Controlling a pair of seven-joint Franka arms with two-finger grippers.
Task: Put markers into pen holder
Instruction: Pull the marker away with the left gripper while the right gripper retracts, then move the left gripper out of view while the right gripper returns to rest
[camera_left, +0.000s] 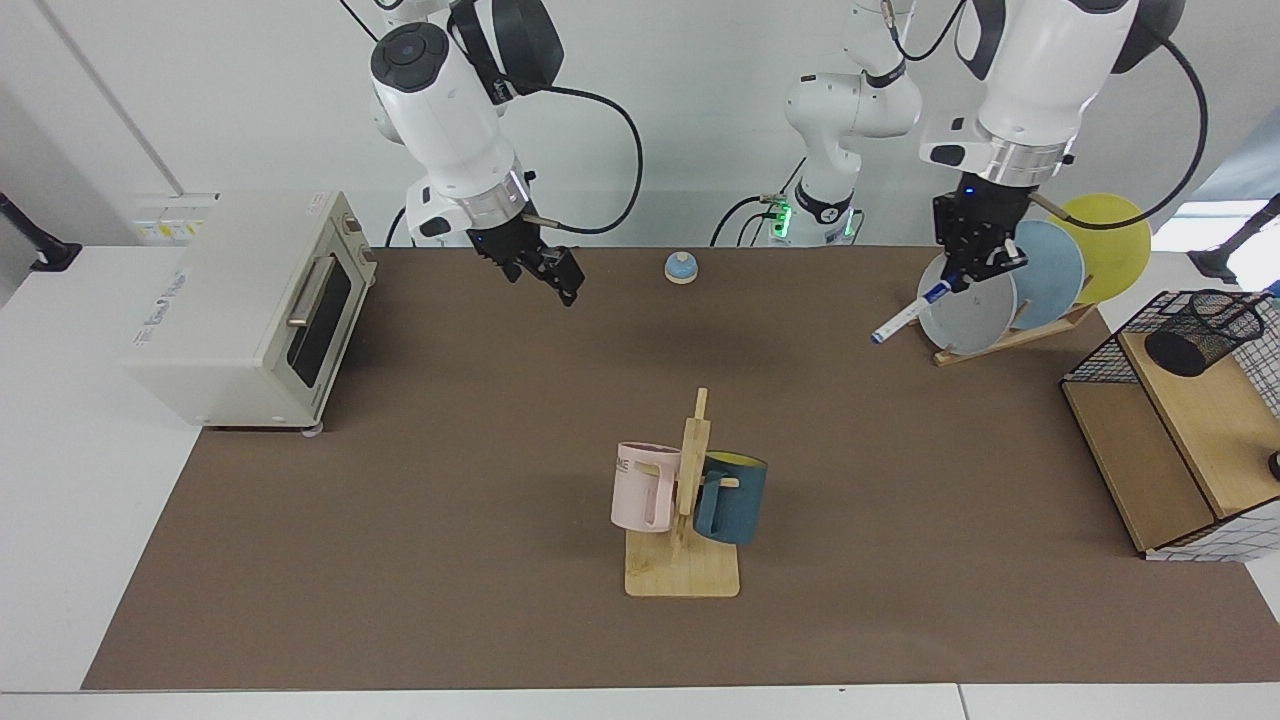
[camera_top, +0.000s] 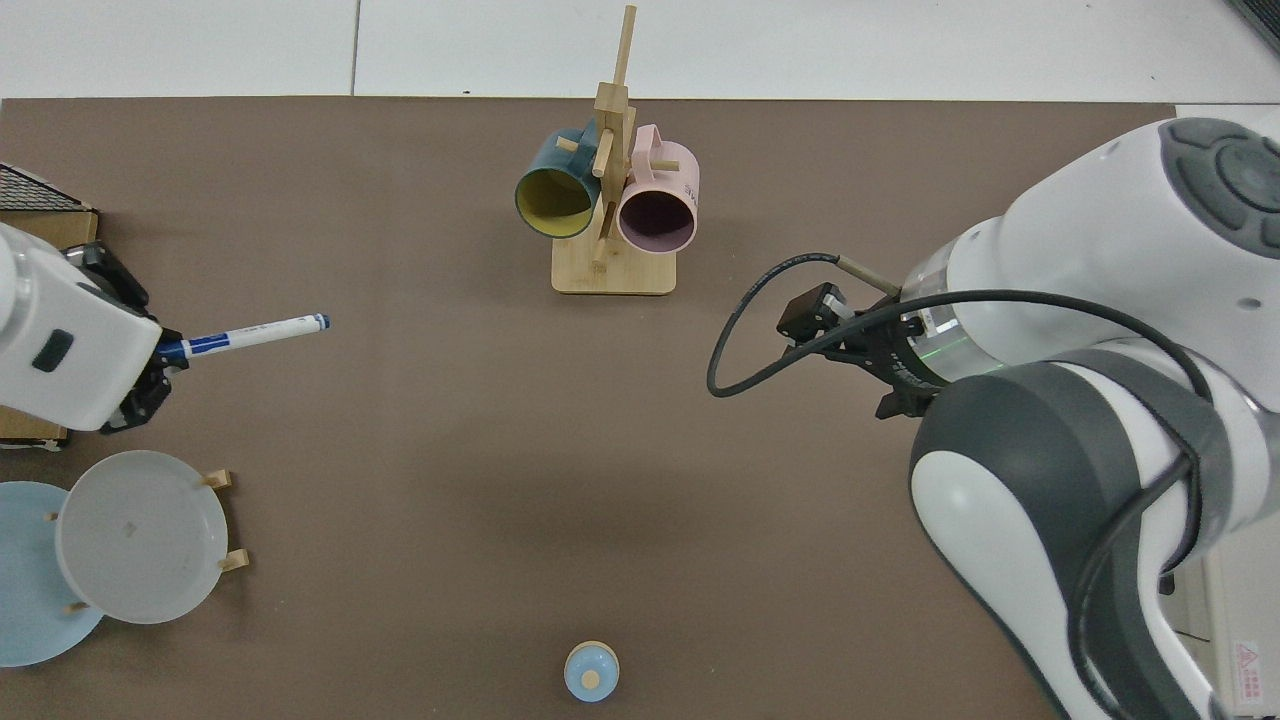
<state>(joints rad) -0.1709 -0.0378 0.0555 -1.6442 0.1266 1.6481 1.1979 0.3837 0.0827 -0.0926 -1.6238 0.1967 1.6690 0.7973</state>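
Observation:
My left gripper (camera_left: 968, 272) is shut on the blue end of a slim white marker (camera_left: 903, 316) and holds it in the air just in front of the grey plate. The marker slants down, its free tip toward the table's middle. From above, the marker (camera_top: 250, 332) sticks out of the left gripper (camera_top: 160, 358) near the table's edge. The pen holder (camera_left: 1200, 332), a black mesh cup, stands tilted on the wooden shelf further out, apart from the marker. Over the back of the table near the toaster oven, my right gripper (camera_left: 550, 276) hangs open with nothing in it.
A plate rack (camera_left: 1010, 338) with grey, blue and yellow plates stands right behind the marker. The wire-grid and wood shelf (camera_left: 1160, 460) sits at the table's end. A mug stand (camera_left: 683, 570) with pink and dark blue mugs is central. A toaster oven (camera_left: 250, 310) and a small blue knob (camera_left: 681, 267) stand at the back.

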